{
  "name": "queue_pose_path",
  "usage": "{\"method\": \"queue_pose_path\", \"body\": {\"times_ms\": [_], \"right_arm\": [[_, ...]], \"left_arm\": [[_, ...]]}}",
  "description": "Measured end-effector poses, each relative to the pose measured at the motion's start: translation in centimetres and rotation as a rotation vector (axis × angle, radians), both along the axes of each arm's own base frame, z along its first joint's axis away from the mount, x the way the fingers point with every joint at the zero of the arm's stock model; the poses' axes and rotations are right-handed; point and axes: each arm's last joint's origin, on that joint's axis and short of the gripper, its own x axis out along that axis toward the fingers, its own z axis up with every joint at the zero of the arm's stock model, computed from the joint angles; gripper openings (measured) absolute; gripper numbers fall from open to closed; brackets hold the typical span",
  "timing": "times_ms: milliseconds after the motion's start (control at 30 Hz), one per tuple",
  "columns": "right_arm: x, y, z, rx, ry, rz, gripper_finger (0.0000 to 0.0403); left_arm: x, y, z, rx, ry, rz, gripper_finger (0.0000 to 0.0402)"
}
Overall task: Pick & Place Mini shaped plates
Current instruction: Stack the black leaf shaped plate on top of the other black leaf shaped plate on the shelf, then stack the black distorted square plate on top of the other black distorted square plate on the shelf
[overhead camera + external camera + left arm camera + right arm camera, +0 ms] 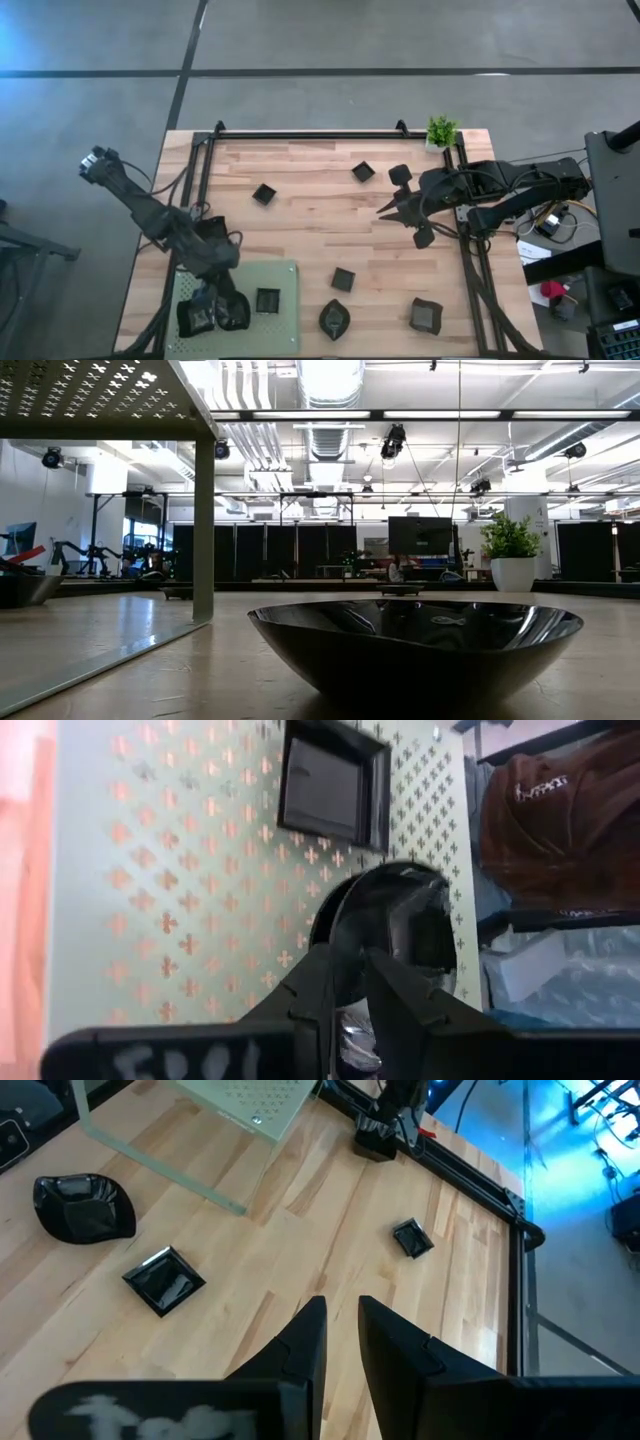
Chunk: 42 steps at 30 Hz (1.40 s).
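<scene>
I'm reading this as early-to-mid task: three plates sit on the green mat (285, 330) at the near-left corner of the tabletop (310, 200), the rest are off it. On the mat: a square plate (267, 299) lying flat, a squarish one at the mat's left side, and a round plate (385, 935) right under my left claw (215, 312). From the left wrist view the left claw's fingers (405, 1005) straddle the round plate's rim with a narrow gap; I can't tell whether it's pinching or letting go. My judgement is a placement in progress, not confirmed. Loose on the bare wood: small square (264, 194), another square (362, 172), one mid-table (343, 279), a leaf-like dish (334, 318) just beside the mat's edge, a larger squarish dish (425, 315) at near right. So five left to move. Right claw (385, 210) hovers over mid-right tabletop, fingers (400, 1350) narrowly apart, holding nothing. Potted plant (441, 131) at the far right corner, not part of the job
</scene>
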Motion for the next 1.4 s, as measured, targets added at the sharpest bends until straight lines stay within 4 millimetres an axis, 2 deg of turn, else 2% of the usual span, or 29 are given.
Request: {"method": "queue_pose_path", "body": {"times_ms": [300,533,767,1000,1200,1400], "right_arm": [[0.0,0.0,0.0,0.003,0.0,-0.003,0.0057],[0.0,0.0,0.0,0.012,0.001,-0.009,0.0057],[-0.1,0.0,-0.1,0.103,0.02,-0.082,0.0057],[-0.4,-0.1,-1.7,0.152,0.129,-0.145,0.0057],[-0.5,0.1,-3.8,0.171,0.202,-0.164,0.0057],[-1.3,1.2,-6.4,0.297,0.374,-0.175,0.0057]], "left_arm": [[-0.3,0.6,0.7,0.029,-0.065,0.045,0.0057],[0.0,1.1,0.7,0.198,-0.189,0.143,0.0058],[0.4,2.1,0.9,0.419,-0.333,0.416,0.0058],[0.5,2.7,1.1,0.619,-0.437,0.561,0.0058],[0.5,2.8,1.2,0.639,-0.447,0.579,0.0058],[0.6,2.8,1.1,0.643,-0.446,0.577,0.0058]]}}
